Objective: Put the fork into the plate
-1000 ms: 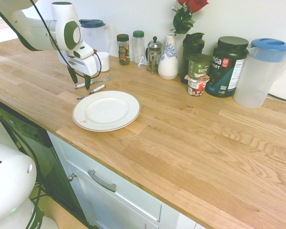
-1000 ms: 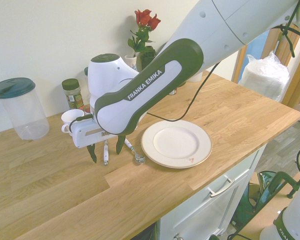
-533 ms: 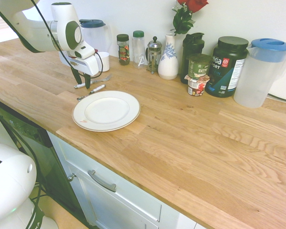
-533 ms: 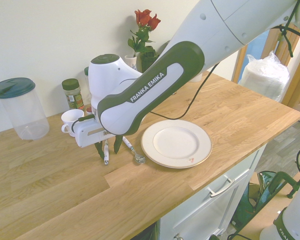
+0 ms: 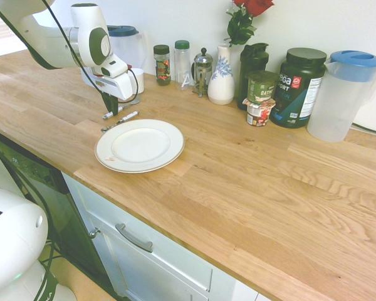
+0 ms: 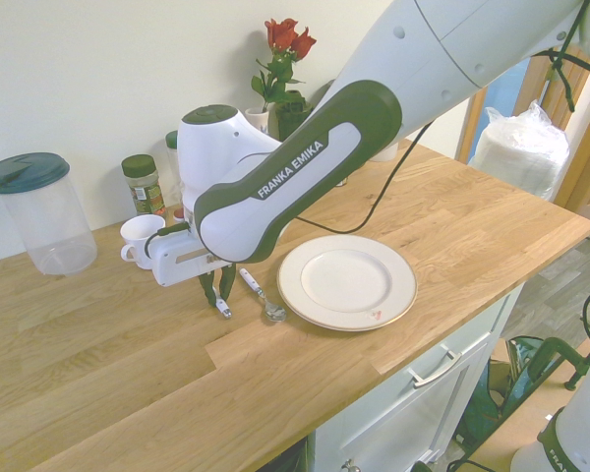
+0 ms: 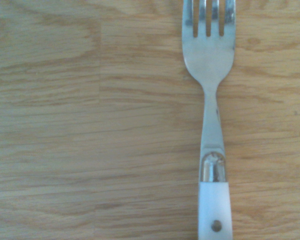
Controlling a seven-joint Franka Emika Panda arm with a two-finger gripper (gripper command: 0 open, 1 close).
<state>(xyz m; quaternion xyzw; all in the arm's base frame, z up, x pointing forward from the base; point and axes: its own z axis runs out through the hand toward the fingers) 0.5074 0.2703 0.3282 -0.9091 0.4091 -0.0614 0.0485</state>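
Fork of silver metal with a white handle [image 7: 209, 62] is off the round white plate with a gold-tan rim line [image 6: 347, 282], at the wooden table [image 6: 128, 364]. White-and-dark hand [image 6: 219, 298] is closing around the fork's handle. Metal spoon with a white handle [image 6: 272, 312] lies between fork and plate, just beside the latter.

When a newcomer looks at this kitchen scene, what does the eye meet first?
Probably the red roses at the back, bright against the pale wall. Next comes the big white plate on the wooden counter, and beside it the gripper, closing around the fork's white handle.
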